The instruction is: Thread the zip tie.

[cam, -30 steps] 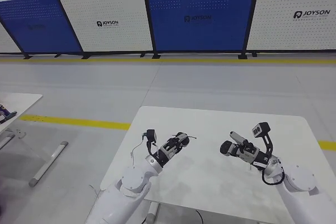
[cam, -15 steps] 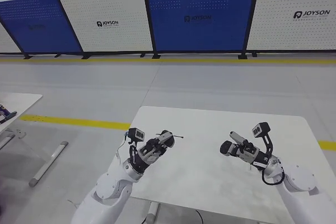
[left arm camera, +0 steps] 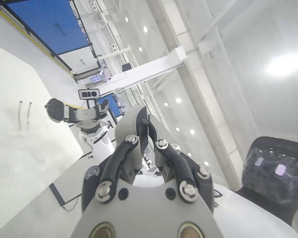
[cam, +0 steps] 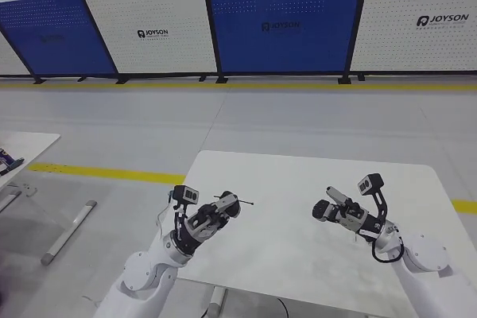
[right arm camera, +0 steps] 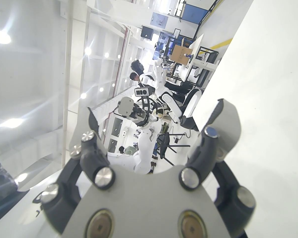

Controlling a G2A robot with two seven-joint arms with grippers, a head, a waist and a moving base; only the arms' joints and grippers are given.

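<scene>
**Zip tie gripped on one side, nothing threaded yet**

The left tool (cam: 226, 203) is pinched fully shut on the zip tie (cam: 245, 201), a thin black strip. In the top view the strip pokes out past the fingertips toward the middle of the counter (cam: 302, 262), held in the air above the counter's left part. The left wrist view shows the same grip from behind: the two pads of the left tool (left arm camera: 145, 122) are pressed together, with the dark strip (left arm camera: 148, 126) edge-on between them. Which end sticks out, head or tail, is too fine to make out.

The right tool (cam: 324, 203) hangs over the right part of the counter, well apart from the left one and pointing roughly toward it. In its own wrist view the right tool (right arm camera: 157, 111) has its fingers spread wide with nothing between them — it holds nothing.

As for progress, only the first part looks done: the tie is off the counter and firmly held. The free length reads as a straight line in the top view, with no loop and no end passed through the head. So the threading itself is all still to do. My judgement is that the two tools must first be brought close. Then the empty one has to take the free end, bend the strip round and feed the tip into the small slot — the fiddly part, given how thin the strip is.
</scene>
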